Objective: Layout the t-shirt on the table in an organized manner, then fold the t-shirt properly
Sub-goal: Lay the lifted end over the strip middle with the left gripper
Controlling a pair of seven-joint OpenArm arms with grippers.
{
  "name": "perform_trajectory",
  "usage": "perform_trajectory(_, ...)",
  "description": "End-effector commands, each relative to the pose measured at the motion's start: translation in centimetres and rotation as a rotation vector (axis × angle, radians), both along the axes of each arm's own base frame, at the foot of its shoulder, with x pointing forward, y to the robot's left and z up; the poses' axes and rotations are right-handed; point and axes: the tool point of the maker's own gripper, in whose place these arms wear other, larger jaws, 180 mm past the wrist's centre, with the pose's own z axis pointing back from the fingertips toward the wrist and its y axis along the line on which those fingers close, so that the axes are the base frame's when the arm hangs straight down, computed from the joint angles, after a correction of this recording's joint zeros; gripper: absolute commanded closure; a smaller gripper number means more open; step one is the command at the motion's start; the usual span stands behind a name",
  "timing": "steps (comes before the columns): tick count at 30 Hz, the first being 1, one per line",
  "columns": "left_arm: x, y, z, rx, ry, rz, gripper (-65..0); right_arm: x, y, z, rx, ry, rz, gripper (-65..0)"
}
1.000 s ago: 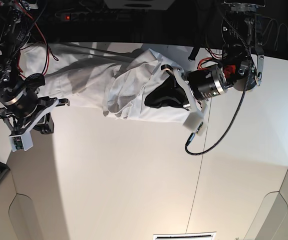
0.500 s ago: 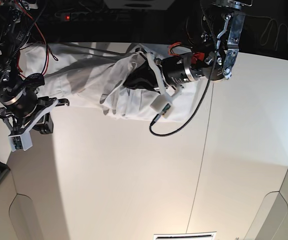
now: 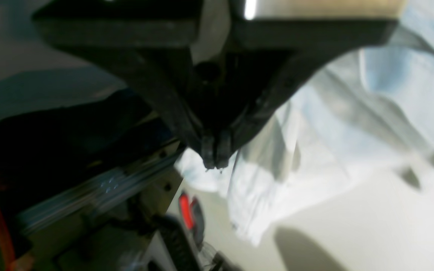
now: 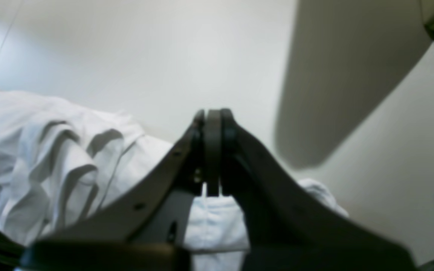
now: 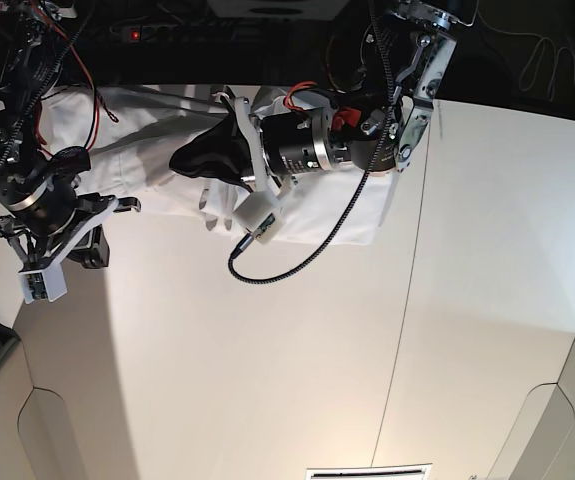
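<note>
The white t-shirt (image 5: 142, 150) lies crumpled along the far edge of the table (image 5: 267, 350). My left gripper (image 5: 175, 160) reaches rightward high over the shirt, its arm covering the garment's middle. In the left wrist view this gripper (image 3: 212, 160) is shut, and the t-shirt (image 3: 315, 150) lies on the table below its empty tips. My right gripper (image 5: 132, 205) sits at the shirt's right end. In the right wrist view it (image 4: 212, 116) is shut, with the t-shirt (image 4: 51, 150) bunched beneath and to the left; no fabric shows between its pads.
A dark seam line (image 5: 402, 330) runs down the tabletop. Rounded cut-outs (image 5: 57, 440) mark the near edge at both corners. A black cable (image 5: 277, 265) loops down from the left wrist over the table. Dark clutter and wires lie beyond the far edge.
My left arm has swept rightward over the shirt, from its left end toward its middle, staying shut. The right arm has not moved.
</note>
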Motion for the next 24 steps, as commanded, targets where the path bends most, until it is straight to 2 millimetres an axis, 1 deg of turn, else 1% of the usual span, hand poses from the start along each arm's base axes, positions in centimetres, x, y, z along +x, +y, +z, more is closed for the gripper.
perform_trajectory(1,1.2,-0.1,2.3,-0.061,-0.047,0.015,0.0,0.7,0.0,1.4,0.0,-0.057,0.004,0.0)
perform_trajectory(5,2.7,1.3,3.6,-0.076,-0.062,0.04,0.0,0.7,-0.1,1.4,-0.003,-0.057,0.003,0.0)
perform_trajectory(10,5.2,4.5,4.2,-0.054,-0.097,0.145,0.0,0.7,-0.5,1.3,-0.026,-0.056,-0.005,0.0)
perform_trajectory(14,6.9,8.3,3.6,-0.012,-0.098,0.245,0.0,0.8,-0.6,1.3,-0.034,-0.058,-0.008,0.0)
perform_trajectory(19,8.3,13.2,2.8,0.054,-0.102,0.353,0.0,0.9,-0.9,1.4,-0.05,-0.064,-0.012,0.0)
perform_trajectory(22,8.3,15.4,2.0,0.117,-0.084,0.371,0.0,0.9,-1.7,1.4,-0.09,-0.067,-0.019,0.0)
perform_trajectory(24,7.6,16.2,0.9,0.18,-0.052,0.338,0.0,0.8,-2.4,1.3,-0.122,-0.056,-0.022,0.0)
